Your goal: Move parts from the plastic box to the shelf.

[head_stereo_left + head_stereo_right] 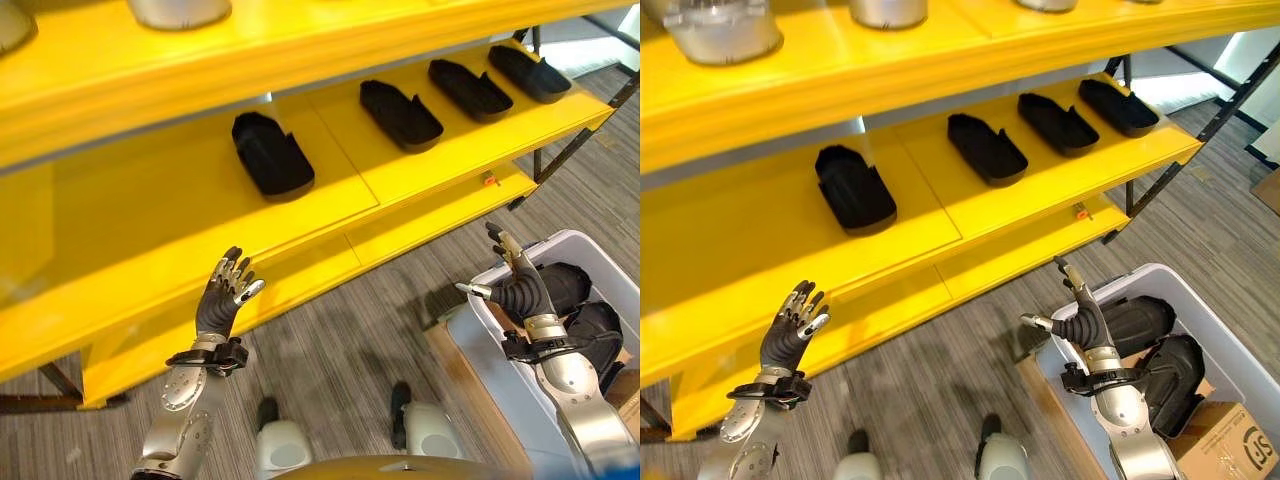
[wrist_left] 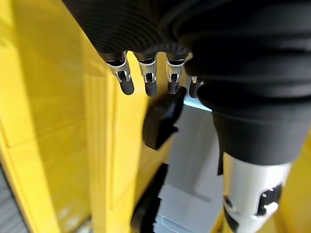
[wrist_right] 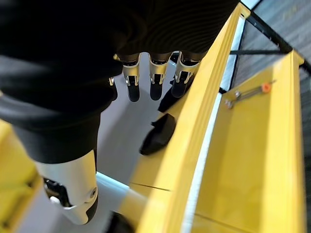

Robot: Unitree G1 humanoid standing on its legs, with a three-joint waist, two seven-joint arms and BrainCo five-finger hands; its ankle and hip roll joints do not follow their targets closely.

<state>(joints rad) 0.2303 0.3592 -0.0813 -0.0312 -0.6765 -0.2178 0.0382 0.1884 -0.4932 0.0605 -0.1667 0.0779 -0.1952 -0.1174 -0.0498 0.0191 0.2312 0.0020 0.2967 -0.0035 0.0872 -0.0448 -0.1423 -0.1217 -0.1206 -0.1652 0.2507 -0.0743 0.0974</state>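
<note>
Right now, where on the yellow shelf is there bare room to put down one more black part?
The yellow shelf is bare on the robot's left of the nearest black part, a wide patch. Between that part and the next is a narrower gap. The far right is crowded with two parts close together.

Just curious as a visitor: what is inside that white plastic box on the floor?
Inside the plastic box lie black parts, shaped like those on the yellow shelf. The right robot hand hangs above, covering some; the box bottom is hidden.
</note>
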